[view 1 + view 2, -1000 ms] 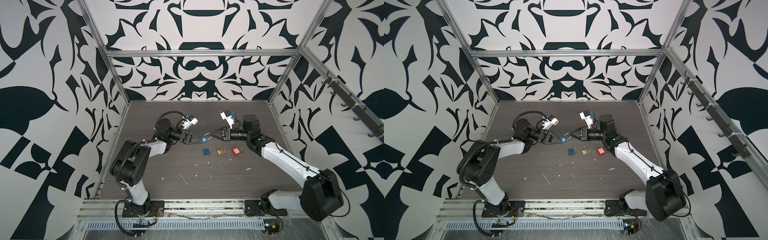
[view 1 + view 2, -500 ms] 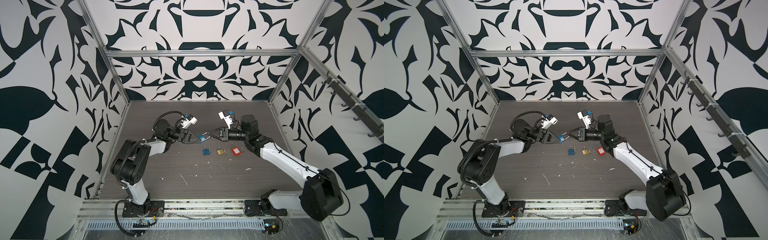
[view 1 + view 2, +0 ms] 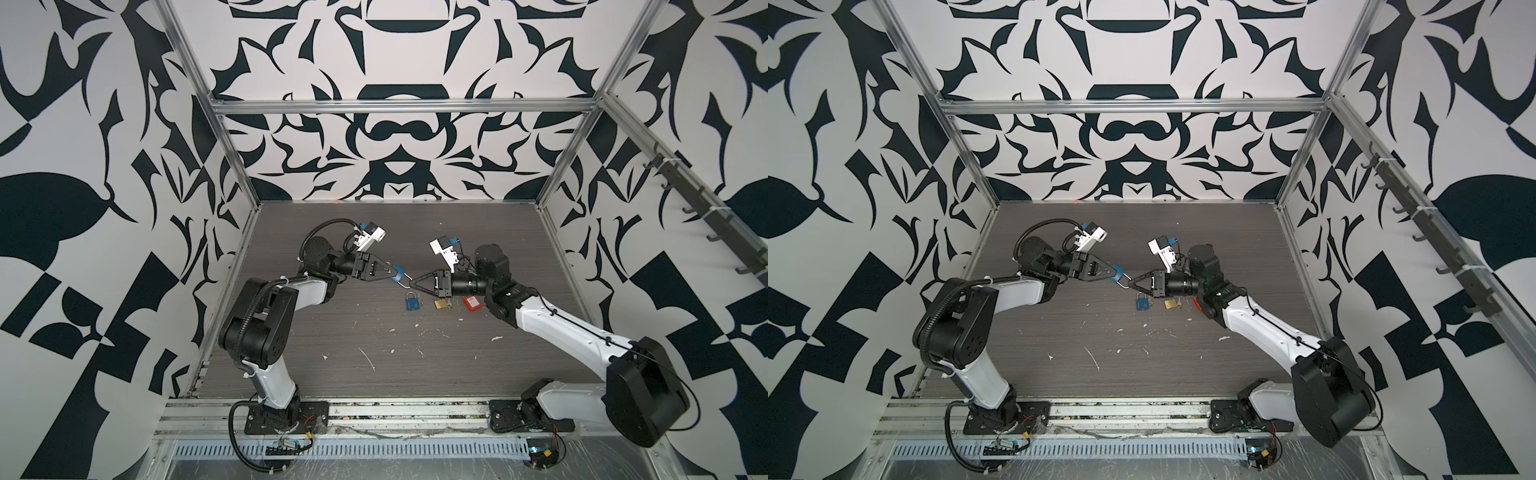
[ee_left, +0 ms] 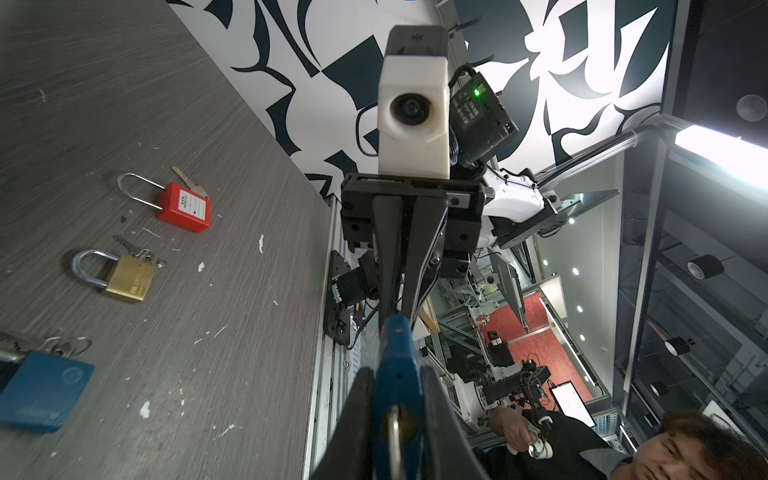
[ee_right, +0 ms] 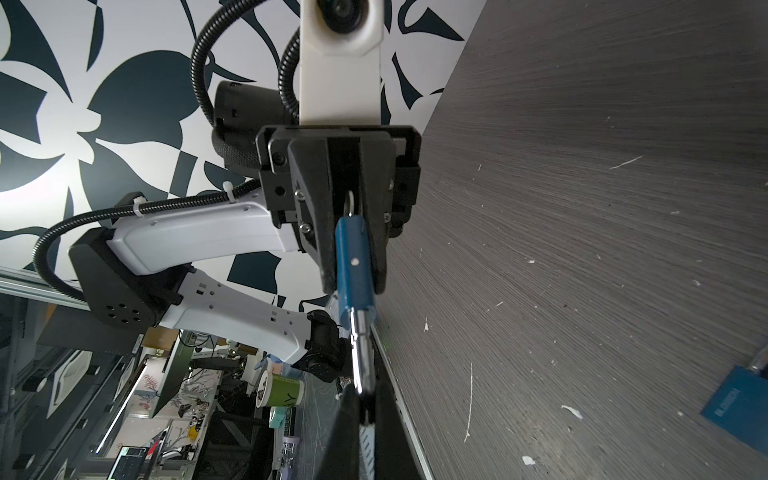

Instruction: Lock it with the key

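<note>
A blue padlock (image 3: 398,272) hangs in the air above the middle of the table. My left gripper (image 3: 397,271) is shut on its body (image 4: 395,374). A key ring shows at the lock's base (image 4: 395,422), between the left fingers; the key's blade is hidden. The steel shackle (image 5: 360,353) points toward my right gripper (image 3: 411,283), which is shut on the shackle's end (image 5: 365,395). In both top views the two grippers (image 3: 1117,275) (image 3: 1130,286) meet tip to tip.
On the table under the right gripper lie a second blue padlock (image 3: 412,301), a brass padlock (image 3: 442,304) and a red padlock (image 3: 473,302), each with keys beside it (image 4: 189,185). White scraps litter the grey tabletop (image 3: 374,353). Patterned walls enclose three sides.
Both grippers, with the blue padlock held between them, have drifted slightly to the left. Neither grip has changed.
</note>
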